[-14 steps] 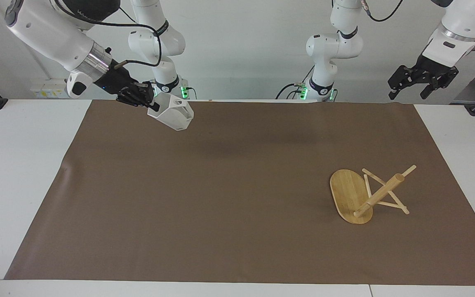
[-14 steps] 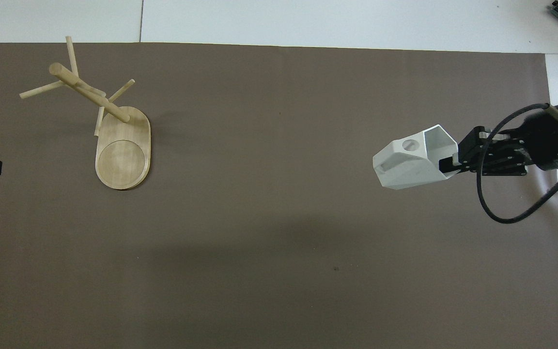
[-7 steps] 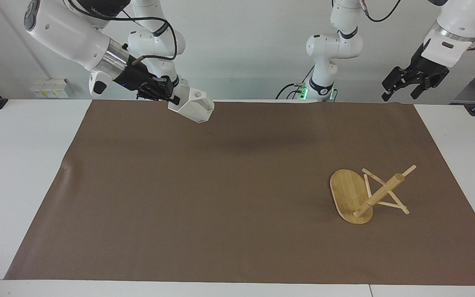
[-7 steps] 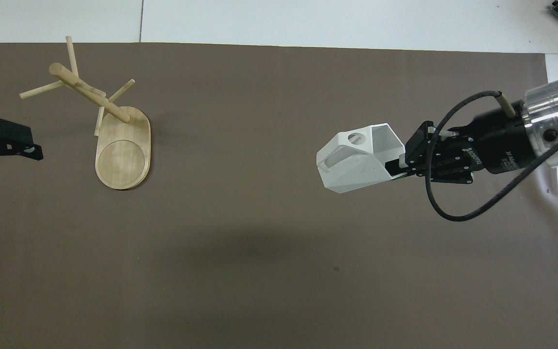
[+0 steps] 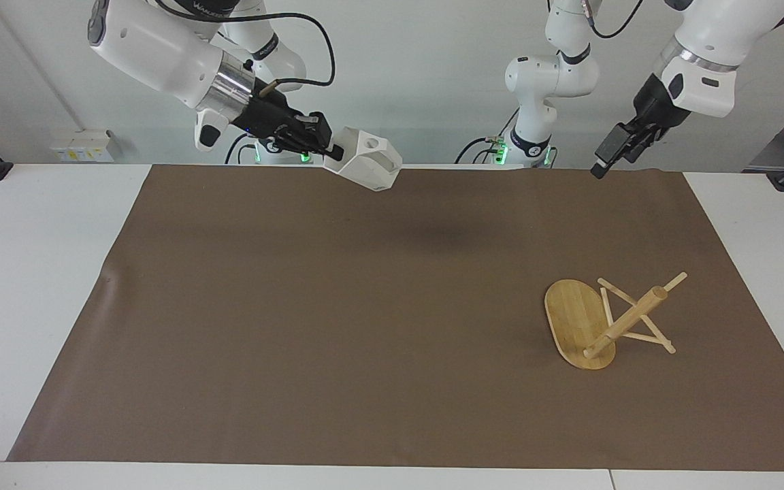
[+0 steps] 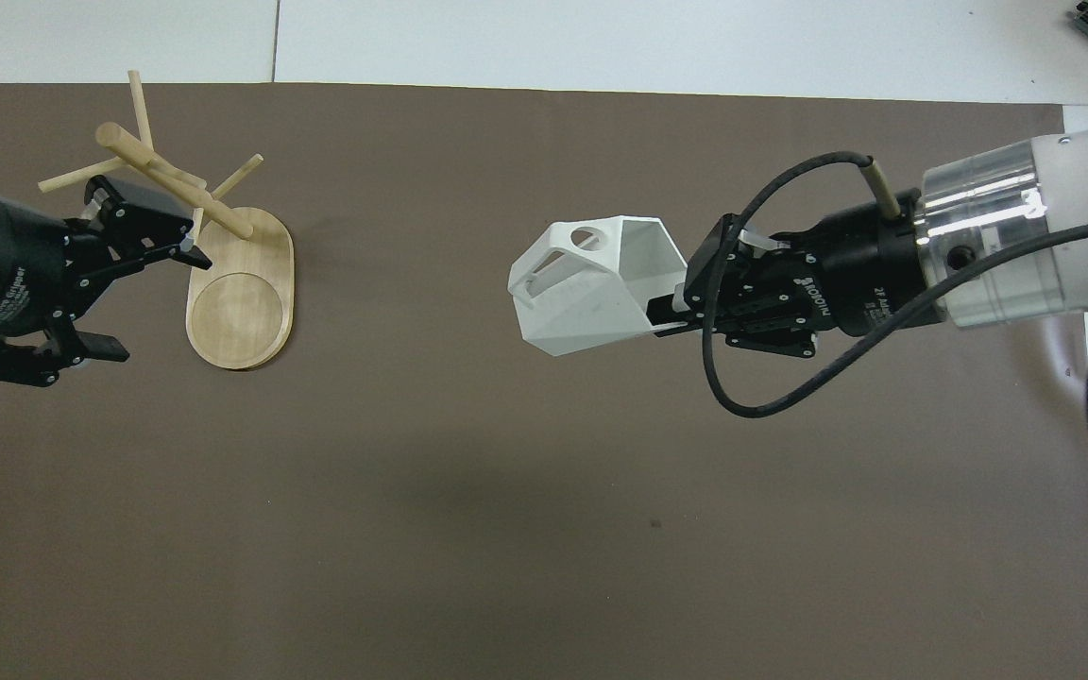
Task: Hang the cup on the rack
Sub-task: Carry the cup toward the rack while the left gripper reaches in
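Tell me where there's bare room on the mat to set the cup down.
The brown mat is bare from the right arm's end up to the rack. The right claw holds the cup in the air over that stretch. It is crowded only around the rack at the left arm's end, where the pegs stick out and the open left claw hangs above.

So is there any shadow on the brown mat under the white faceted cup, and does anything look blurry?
Facing view: a soft dark patch lies on the brown mat, offset from the white faceted cup held up in the right gripper; edges look sharp. Overhead view: a broad faint shadow darkens the mat nearer the robots; the bamboo mug rack and the left gripper look crisp.
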Available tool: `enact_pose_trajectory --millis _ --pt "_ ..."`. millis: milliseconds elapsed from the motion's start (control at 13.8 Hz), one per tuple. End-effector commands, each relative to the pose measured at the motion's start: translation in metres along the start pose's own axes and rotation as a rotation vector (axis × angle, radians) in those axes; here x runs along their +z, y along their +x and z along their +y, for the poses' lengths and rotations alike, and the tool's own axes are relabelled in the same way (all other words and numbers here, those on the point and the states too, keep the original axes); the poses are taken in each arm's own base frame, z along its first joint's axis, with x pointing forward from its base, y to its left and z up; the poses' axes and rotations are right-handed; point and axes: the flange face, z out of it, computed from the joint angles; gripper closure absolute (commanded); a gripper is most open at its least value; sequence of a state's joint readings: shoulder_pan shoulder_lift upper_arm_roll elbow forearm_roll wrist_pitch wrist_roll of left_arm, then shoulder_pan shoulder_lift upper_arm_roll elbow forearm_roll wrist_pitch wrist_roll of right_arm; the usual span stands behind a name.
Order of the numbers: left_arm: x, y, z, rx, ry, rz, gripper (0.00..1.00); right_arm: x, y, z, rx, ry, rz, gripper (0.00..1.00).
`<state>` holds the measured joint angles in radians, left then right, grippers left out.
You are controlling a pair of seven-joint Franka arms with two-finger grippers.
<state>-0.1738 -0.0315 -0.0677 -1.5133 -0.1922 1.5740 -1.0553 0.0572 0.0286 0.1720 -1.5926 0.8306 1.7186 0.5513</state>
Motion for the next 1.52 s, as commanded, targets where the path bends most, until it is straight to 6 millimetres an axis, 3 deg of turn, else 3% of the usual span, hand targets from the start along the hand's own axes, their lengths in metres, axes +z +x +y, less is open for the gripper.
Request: enact_pose_trajectory --millis 0,362,724,1231,1375,1448 --pt "0.008 -0.020 0.008 -0.213 -0.063 -0.030 0.00 0.009 -0.012 -0.007 0.066 0.080 0.007 1.00" --pt "0.022 -0.040 0.020 -0.519 -0.121 -0.102 0.00 0.032 -0.023 -0.019 0.195 0.255 0.022 1.00" --pt "0.017 -0.049 0.032 -0.704 -0.169 -0.194 0.00 0.059 -0.037 -0.039 0.237 0.329 0.074 1.00" --pt "0.005 -0.045 0.036 -0.739 -0.181 -0.274 0.00 0.083 -0.048 -0.041 0.216 0.298 0.043 1.00" --pt "0.007 -0.041 0.041 -0.743 -0.152 -0.313 0.00 0.084 -0.049 -0.039 0.215 0.292 0.035 1.00" --pt "0.024 -0.040 0.044 -0.739 -0.088 -0.323 0.00 0.085 -0.049 -0.039 0.215 0.288 0.033 1.00"
